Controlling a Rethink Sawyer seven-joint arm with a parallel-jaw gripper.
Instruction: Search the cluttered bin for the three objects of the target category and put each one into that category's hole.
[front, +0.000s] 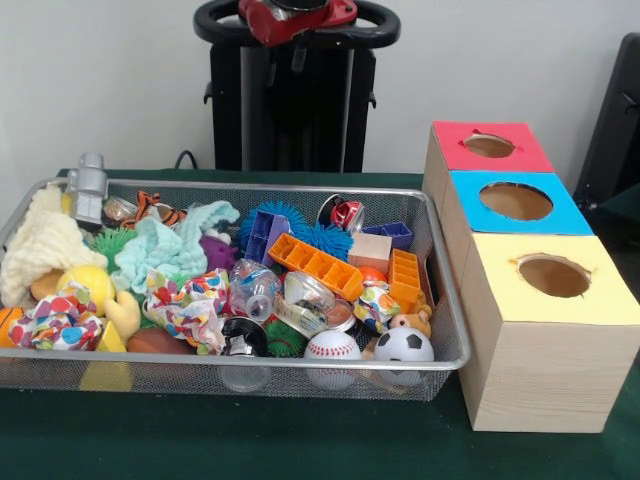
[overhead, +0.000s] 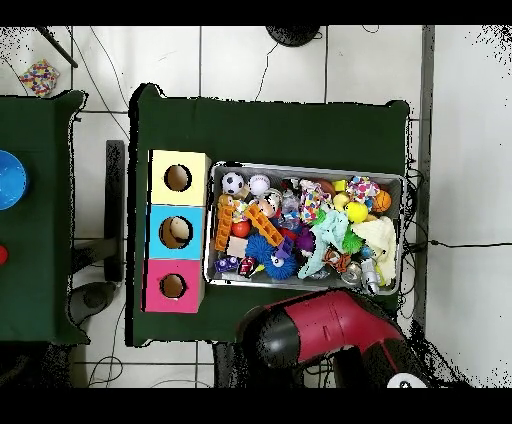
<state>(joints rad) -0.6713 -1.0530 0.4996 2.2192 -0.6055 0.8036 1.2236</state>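
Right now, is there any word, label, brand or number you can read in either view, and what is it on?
None can be read.
The dotted paper wads carry only coloured dots, no letters.
The red can in the bin has pale marks too blurred to read.
The boxes and the baseball show no text.

Dotted paper wads (front: 188, 305) in mesh bin (front: 440, 300); yellow-top hole (front: 553, 275) beside.

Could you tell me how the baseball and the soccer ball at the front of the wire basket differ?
The baseball is white with red stitching; the soccer ball is white with black patches. In the front view the baseball lies left of the soccer ball, which sits in the wire basket's corner, nearer the yellow-topped box. Both are small and round.
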